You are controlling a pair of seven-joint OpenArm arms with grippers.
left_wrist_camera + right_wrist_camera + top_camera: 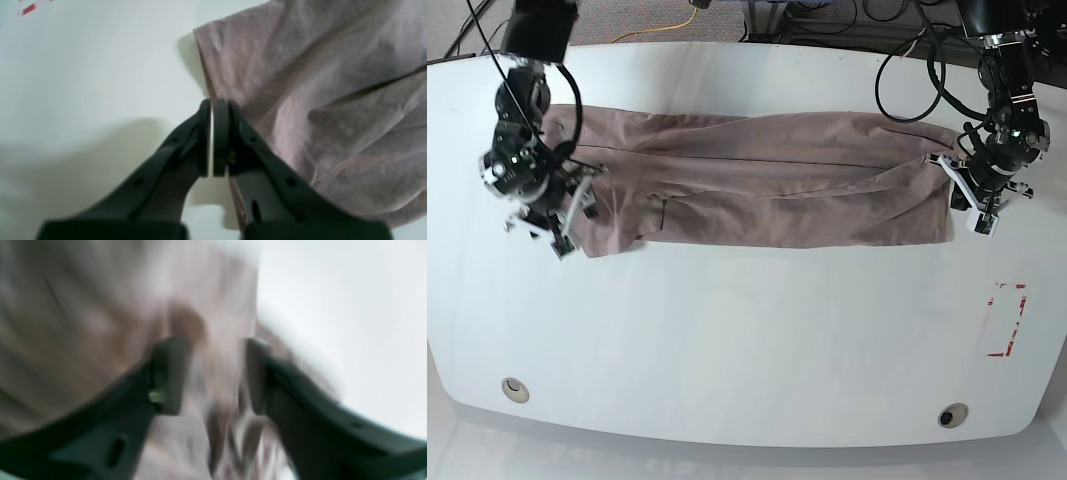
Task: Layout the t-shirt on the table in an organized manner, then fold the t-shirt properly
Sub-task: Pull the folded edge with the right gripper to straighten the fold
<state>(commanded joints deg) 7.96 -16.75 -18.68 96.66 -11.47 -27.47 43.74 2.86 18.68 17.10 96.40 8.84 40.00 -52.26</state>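
Left gripper (212,110) clenched at t-shirt (317,100) edge | right gripper (213,373) released over cloth | table (757,340) | red tape (1007,320) well apart

Soft matt cloth t-shirt (767,180) lies creased on the smooth glossy table (757,340).
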